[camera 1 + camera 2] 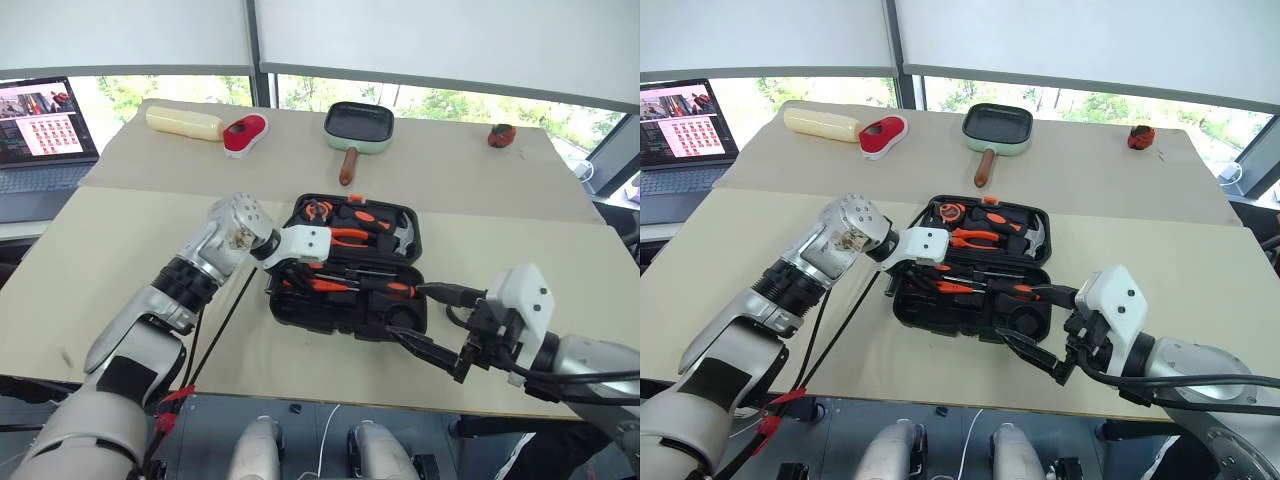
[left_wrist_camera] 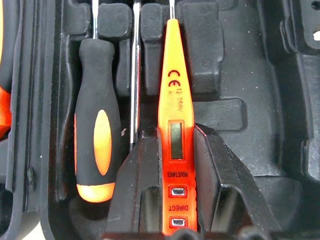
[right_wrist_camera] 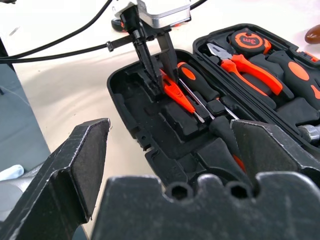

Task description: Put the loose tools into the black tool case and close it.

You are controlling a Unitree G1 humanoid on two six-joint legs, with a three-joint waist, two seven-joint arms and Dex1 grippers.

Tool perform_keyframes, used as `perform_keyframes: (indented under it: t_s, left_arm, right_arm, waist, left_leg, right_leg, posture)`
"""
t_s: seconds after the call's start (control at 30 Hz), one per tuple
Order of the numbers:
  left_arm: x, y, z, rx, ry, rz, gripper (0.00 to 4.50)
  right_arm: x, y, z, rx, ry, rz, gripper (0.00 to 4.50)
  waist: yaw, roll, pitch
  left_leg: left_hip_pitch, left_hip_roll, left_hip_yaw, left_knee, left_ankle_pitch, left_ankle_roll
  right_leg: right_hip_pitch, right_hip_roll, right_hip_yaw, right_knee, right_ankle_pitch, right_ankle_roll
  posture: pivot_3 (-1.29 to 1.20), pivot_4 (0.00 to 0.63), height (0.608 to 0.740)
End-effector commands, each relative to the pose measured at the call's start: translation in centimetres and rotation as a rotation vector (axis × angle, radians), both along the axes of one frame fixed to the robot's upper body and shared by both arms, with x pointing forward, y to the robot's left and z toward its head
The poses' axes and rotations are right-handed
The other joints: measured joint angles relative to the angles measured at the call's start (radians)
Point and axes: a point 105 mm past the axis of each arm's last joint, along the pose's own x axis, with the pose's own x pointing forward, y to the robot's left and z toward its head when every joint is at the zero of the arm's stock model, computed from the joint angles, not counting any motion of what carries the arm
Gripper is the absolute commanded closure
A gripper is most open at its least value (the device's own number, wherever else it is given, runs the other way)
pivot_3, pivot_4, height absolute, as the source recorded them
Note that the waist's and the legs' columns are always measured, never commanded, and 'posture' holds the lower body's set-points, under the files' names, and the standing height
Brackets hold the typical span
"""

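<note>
Left wrist view reveals left gripper (image 2: 176,165) fingers clamping the tester pen (image 2: 173,100).

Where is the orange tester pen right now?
The tester pen is clamped in the left hand, held over a slot in the near half of the open tool case, beside a black-and-orange screwdriver.

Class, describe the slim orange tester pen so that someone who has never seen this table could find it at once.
Start at the open black tool case in the middle of the table. In its near half, the left gripper is shut on the tester pen. Unlike the black-and-orange screwdriver beside it, it is flat, all orange and printed with lettering.
</note>
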Motion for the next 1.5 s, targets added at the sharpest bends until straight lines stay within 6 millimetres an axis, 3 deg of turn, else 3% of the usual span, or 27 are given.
perform_keyframes:
  t_s: [0.03, 0.07, 0.13, 0.17, 0.3, 0.47, 0.57, 0.77, 0.8, 1.07, 1.5]
  left_arm:
    - [0.0, 0.0, 0.0, 0.039, -0.011, -0.026, 4.06]
    - [0.1, 0.0, 0.1, 0.039, -0.011, -0.026, 4.06]
    - [0.1, -0.1, 0.4, 0.027, -0.014, -0.03, 3.06]
    - [0.0, -0.1, 0.7, 0.014, -0.013, -0.034, 2.86]
    - [-0.8, 0.3, 3.1, -0.077, 0.03, -0.04, 1.37]
    - [-2.3, 2.2, 6.5, -0.224, 0.083, -0.043, 1.37]
    - [-2.5, 3.0, 7.1, -0.33, 0.087, -0.031, 2.08]
    - [-1.0, 2.9, 3.9, -0.478, 0.05, 0.058, 4.29]
    - [-1.0, 2.6, 3.4, -0.494, 0.047, 0.057, 4.46]
    - [-0.6, 1.0, 0.5, -0.578, 0.041, 0.118, 4.46]
    - [0.3, 1.5, -2.4, -0.562, 0.016, 0.179, 4.46]
  right_arm:
    - [-0.2, 0.4, 0.9, 0.024, -0.052, 0.009, 0.0]
    - [-0.2, 0.4, 0.9, 0.025, -0.053, 0.008, 0.0]
    - [-0.2, 0.4, 0.9, 0.026, -0.053, 0.008, 0.0]
    - [-0.1, 0.4, 0.9, 0.027, -0.053, 0.008, 0.0]
    - [-0.2, 0.5, 0.9, 0.031, -0.051, 0.014, 0.0]
    - [-0.2, 0.3, 0.7, 0.026, -0.035, 0.016, 0.0]
    - [0.0, 0.1, 0.6, 0.022, -0.031, 0.016, 0.0]
    - [0.3, -0.1, 0.6, 0.011, -0.019, 0.026, 0.0]
    - [0.3, -0.2, 0.7, 0.009, -0.016, 0.028, 0.0]
    - [0.6, -0.4, 0.8, 0.008, 0.0, 0.035, 0.0]
    - [0.4, -0.3, 0.7, 0.009, 0.016, 0.034, 0.0]
  waist:
    - [0.0, 0.0, 0.0]
    - [0.0, 0.0, 0.0]
    - [0.0, 0.0, 0.0]
    - [0.0, 0.0, 0.0]
    - [-0.002, 0.0, 0.0]
    - [-0.011, 0.0, 0.0]
    - [-0.014, 0.0, 0.0]
    - [-0.004, 0.001, 0.0]
    - [-0.003, 0.001, 0.0]
    - [-0.001, 0.0, 0.0]
    - [0.003, 0.001, -0.001]
  left_leg:
    - [0.0, 0.0, 0.0, 0.0, 0.0, 0.0]
    - [0.0, 0.0, 0.0, 0.0, 0.0, 0.0]
    - [0.0, 0.0, 0.0, 0.0, 0.0, 0.0]
    - [0.0, 0.0, 0.0, 0.001, 0.0, 0.0]
    - [0.0, 0.0, 0.0, 0.001, 0.0, 0.0]
    - [-0.001, 0.001, 0.0, 0.001, 0.0, 0.0]
    - [-0.001, 0.002, -0.001, 0.001, 0.0, 0.0]
    - [0.0, 0.001, -0.001, 0.005, 0.0, 0.0]
    - [0.0, 0.001, -0.001, 0.005, 0.0, 0.0]
    - [-0.001, 0.001, -0.001, 0.005, 0.0, 0.0]
    - [0.0, 0.001, -0.001, 0.005, 0.0, 0.0]
  right_leg:
    - [0.0, 0.0, 0.0, 0.0, 0.0, 0.0]
    - [0.0, 0.0, 0.0, 0.0, 0.0, 0.0]
    - [0.0, 0.0, 0.0, 0.001, 0.0, 0.0]
    - [0.0, 0.0, 0.0, 0.001, 0.0, 0.0]
    - [-0.001, 0.0, 0.0, 0.001, 0.0, 0.0]
    - [-0.002, 0.001, 0.0, 0.003, 0.0, 0.0]
    - [-0.001, 0.001, 0.0, 0.003, 0.0, 0.0]
    - [0.001, 0.0, -0.001, 0.004, 0.0, 0.0]
    - [0.001, 0.0, -0.001, 0.004, 0.0, 0.0]
    - [0.0, 0.0, -0.001, 0.004, 0.0, 0.0]
    - [0.001, 0.0, -0.001, 0.004, 0.0, 0.0]
  posture:
    - [0.0, 0.15, 0.74]
    - [0.0, 0.15, 0.74]
    - [0.0, 0.15, 0.74]
    - [0.0, 0.15, 0.74]
    - [0.0, 0.15, 0.74]
    - [0.0, 0.15, 0.74]
    - [0.0, 0.15, 0.74]
    - [0.0, 0.15, 0.74]
    - [0.0, 0.15, 0.74]
    - [0.0, 0.15, 0.74]
    - [0.0, 0.15, 0.74]
